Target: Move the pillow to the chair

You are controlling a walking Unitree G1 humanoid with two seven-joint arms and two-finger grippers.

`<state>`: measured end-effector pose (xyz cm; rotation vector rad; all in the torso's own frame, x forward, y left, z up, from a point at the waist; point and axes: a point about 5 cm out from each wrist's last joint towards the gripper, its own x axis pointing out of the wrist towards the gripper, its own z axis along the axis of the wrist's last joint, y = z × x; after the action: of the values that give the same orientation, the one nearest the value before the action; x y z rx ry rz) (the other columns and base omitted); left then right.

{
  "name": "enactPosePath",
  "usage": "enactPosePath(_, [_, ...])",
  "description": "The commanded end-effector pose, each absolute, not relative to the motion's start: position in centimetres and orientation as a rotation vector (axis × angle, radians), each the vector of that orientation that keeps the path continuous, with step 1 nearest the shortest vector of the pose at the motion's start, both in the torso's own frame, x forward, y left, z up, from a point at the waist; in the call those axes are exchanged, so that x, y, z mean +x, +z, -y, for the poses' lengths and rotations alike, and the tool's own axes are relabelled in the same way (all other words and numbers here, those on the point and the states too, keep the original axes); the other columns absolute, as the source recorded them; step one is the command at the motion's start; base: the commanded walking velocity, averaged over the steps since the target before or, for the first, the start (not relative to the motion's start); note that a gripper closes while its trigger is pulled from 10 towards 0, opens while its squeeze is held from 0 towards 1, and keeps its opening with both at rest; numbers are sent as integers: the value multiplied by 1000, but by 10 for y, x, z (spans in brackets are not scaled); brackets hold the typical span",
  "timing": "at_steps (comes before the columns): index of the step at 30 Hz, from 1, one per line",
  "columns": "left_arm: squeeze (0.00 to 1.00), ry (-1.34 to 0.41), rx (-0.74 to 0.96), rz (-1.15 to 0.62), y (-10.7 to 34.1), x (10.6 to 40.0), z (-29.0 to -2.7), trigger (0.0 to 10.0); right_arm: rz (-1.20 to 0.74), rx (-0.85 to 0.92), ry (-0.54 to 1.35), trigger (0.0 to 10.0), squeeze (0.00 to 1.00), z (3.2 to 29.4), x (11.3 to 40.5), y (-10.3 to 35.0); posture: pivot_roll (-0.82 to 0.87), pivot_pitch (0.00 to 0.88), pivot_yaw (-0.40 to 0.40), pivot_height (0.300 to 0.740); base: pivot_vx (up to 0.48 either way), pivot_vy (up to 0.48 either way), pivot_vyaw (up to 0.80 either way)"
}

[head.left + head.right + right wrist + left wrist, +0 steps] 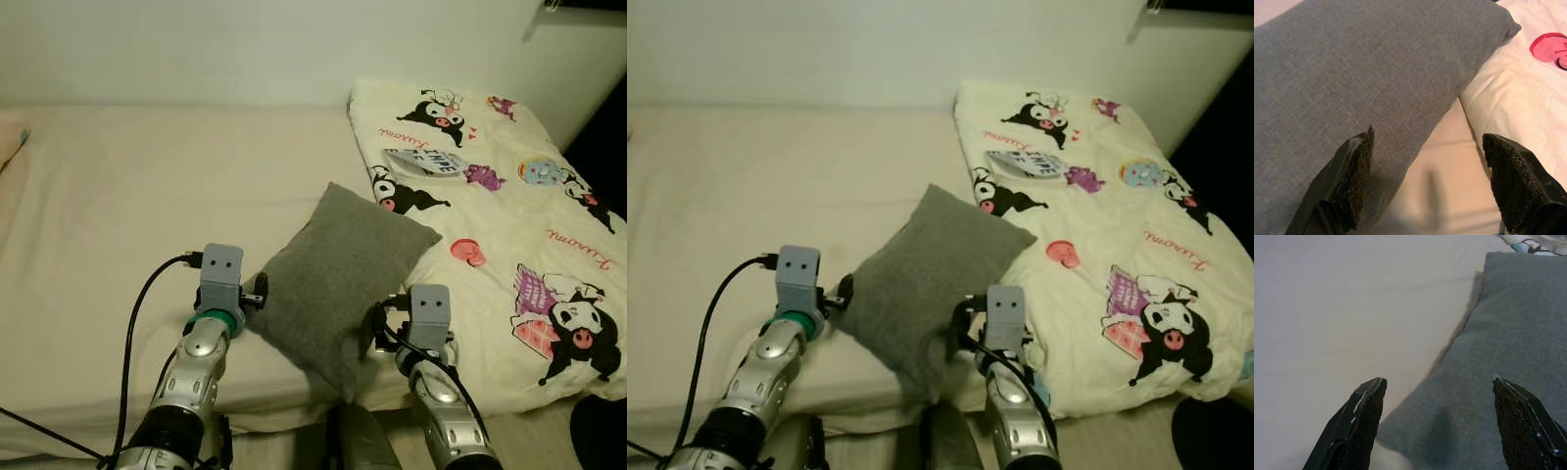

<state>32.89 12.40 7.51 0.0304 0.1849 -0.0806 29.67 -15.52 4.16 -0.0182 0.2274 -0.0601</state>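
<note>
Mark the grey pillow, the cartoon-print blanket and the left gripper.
grey pillow [338,269], left eye view, middle of its top face.
cartoon-print blanket [509,220], left eye view, a plain cream patch.
left gripper [1437,423], left wrist view, midway between its open fingertips.

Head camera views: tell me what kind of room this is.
Most likely a bedroom. A bed with a pale sheet runs along a plain wall, a cartoon-print quilt is spread over one end, and a grey pillow lies on the mattress near its edge.

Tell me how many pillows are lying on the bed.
1. The grey pillow lies near the bed's front edge, partly over the cartoon-print quilt. Others may be hidden under that quilt.
</note>
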Motion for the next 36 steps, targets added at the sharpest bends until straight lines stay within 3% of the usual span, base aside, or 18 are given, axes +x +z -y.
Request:
enactPosePath(1, [0, -73, 31, -204, 68, 324, -126, 10000, -247, -37, -57, 10000, 0, 156, 295, 39, -92, 20, -40, 623, 0, 0, 0])
enactPosePath(9, [0, -60, 24, -222, 62, 321, -130, 10000, -287, -19, -69, 10000, 0, 157, 298, 35, -91, 23, -38, 623, 0, 0, 0])
enactPosePath(12, [0, -59, 6, -213, 62, 323, -136, 10000, -301, 109, -93, 10000, 0, 158, 304, 37, -94, 40, -40, 623, 0, 0, 0])
enactPosePath(13, [141, -65, 1, -205, 63, 324, -139, 10000, -304, 185, -104, 10000, 443, 158, 309, 39, -94, 40, -40, 623, 0, 0, 0])
enactPosePath(14, [1000, -68, 2, -188, 65, 327, -144, 10000, -305, 240, -110, 10000, 1000, 158, 313, 41, -91, 62, -46, 623, 0, 0, 0])
enactPosePath(20, [1000, -133, 47, -195, 70, 343, -166, 10000, -340, 390, -128, 10000, 1000, 161, 321, 40, -107, 143, -26, 623, 0, 0, 0])
enactPosePath(23, [1000, -133, 47, -195, 70, 343, -166, 10000, -340, 390, -128, 10000, 1000, 161, 321, 40, -107, 143, -26, 623, 0, 0, 0])
enactPosePath(27, [1000, -186, 96, -192, 77, 350, -174, 10000, -349, 424, -126, 10000, 1000, 162, 321, 37, -128, 239, 7, 623, 0, 0, 0])
enactPosePath(36, [1000, -176, 83, -178, 88, 359, -183, 10000, -339, 588, -123, 10000, 1000, 153, 321, 36, -135, 314, 30, 623, 0, 0, 0])
